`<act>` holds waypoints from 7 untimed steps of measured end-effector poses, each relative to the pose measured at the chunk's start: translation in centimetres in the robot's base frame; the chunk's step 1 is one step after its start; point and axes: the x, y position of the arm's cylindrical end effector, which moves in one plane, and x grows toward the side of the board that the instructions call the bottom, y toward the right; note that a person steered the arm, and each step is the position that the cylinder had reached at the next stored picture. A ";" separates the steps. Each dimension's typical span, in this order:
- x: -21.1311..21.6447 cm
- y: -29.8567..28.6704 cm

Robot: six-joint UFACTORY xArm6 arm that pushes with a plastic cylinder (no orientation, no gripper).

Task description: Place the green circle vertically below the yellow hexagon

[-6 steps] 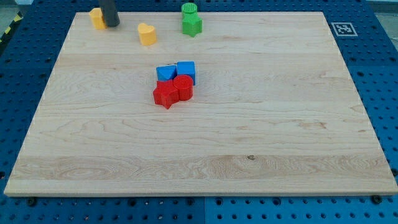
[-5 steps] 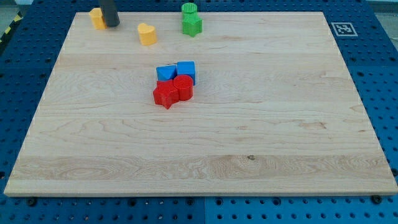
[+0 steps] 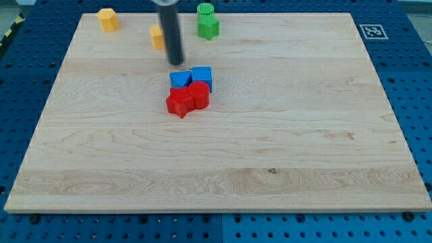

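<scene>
Green circle sits far from the yellow hexagon, and my tip, a bare tool gripping nothing, could nudge the blue blocks just below it.

A pale wooden board fills nearly the whole view, its grain running left to right, with a small dark knot low and right of centre. Around it on every side shows a blue perforated bench top dotted with regular holes. A black-and-white square marker sits at the board's top right corner, and the light is even and soft.
</scene>
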 end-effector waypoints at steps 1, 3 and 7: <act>-2.9 5.8; -9.5 11.0; -14.5 5.0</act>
